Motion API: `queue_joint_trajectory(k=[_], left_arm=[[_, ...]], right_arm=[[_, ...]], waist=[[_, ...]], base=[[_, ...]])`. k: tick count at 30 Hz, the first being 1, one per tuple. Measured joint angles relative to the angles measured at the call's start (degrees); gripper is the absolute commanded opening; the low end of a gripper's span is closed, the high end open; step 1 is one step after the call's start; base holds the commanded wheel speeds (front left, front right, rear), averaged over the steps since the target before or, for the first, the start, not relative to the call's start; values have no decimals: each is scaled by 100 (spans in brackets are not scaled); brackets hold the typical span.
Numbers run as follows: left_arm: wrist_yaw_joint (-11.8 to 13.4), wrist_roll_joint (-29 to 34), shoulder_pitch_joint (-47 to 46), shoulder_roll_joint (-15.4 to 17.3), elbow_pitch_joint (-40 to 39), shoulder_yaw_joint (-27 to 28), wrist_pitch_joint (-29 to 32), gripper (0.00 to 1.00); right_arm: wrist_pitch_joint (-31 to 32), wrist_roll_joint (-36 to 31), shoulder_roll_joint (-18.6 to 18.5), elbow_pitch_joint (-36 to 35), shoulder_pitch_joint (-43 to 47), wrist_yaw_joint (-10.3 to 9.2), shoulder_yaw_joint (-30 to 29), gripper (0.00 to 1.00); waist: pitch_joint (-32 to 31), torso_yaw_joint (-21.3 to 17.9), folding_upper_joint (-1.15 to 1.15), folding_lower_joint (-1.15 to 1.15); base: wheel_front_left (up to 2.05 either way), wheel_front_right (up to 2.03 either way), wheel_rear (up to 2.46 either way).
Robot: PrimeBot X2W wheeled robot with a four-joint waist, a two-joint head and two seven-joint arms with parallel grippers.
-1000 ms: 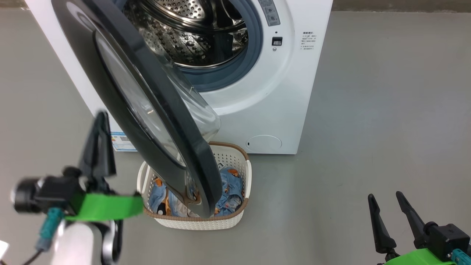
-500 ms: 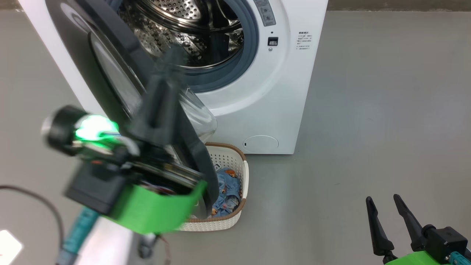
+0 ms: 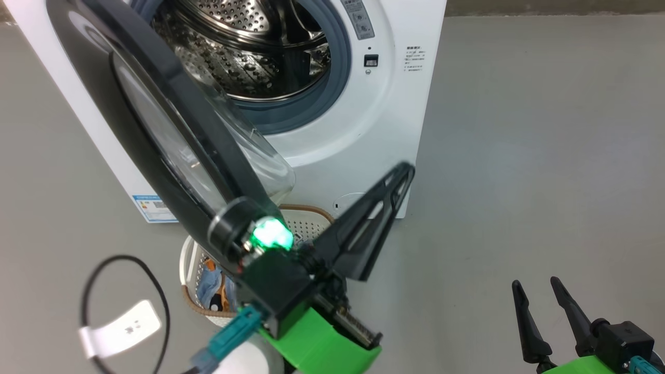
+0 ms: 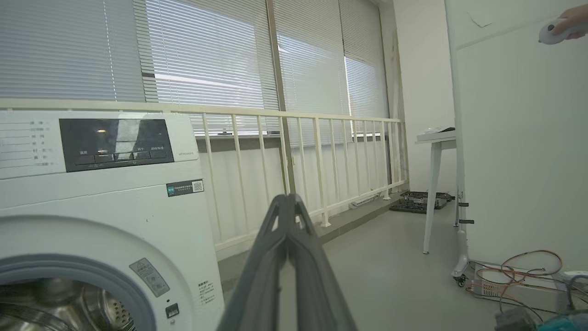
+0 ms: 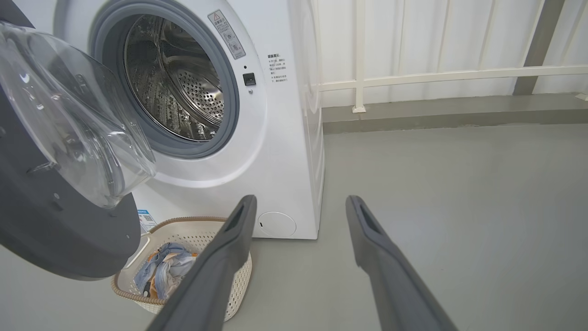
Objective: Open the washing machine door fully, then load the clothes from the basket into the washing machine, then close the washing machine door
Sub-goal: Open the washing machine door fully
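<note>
Above the cream perforated plastic basket (image 5: 193,234), the glossy black round door (image 3: 156,130) overhangs; left jaws shut empty, right jaws spread empty; reaching in, I could hit it.

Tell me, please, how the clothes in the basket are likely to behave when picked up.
The clothes lie crumpled in the basket, so they will probably sag and drape from the jaws. They look thin, so likely light. Bunched together as they are, one pinch may drag several up.
</note>
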Motion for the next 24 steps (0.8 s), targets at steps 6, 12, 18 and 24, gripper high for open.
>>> queue_joint_trajectory(k=[6,12,18,24], left_arm=[[100,-130,434,79,435,-91,132,0],[263,-155,598,138,1014,-13,189,0],[397,-254,600,153,1658,137,179,0],[563,-291,599,155,2084,303,90,0]], right_arm=[[-43,-2,0,15,-1,0,2,100],[-43,-2,0,30,-1,0,1,100],[-51,-1,0,60,-2,0,2,100],[-80,0,0,89,-3,0,-1,100]], waist=[[25,-54,0,0],[32,-99,0,0],[48,-141,0,0],[64,-173,0,0]], base=[[0,0,0],[0,0,0],[0,0,0],[0,0,0]])
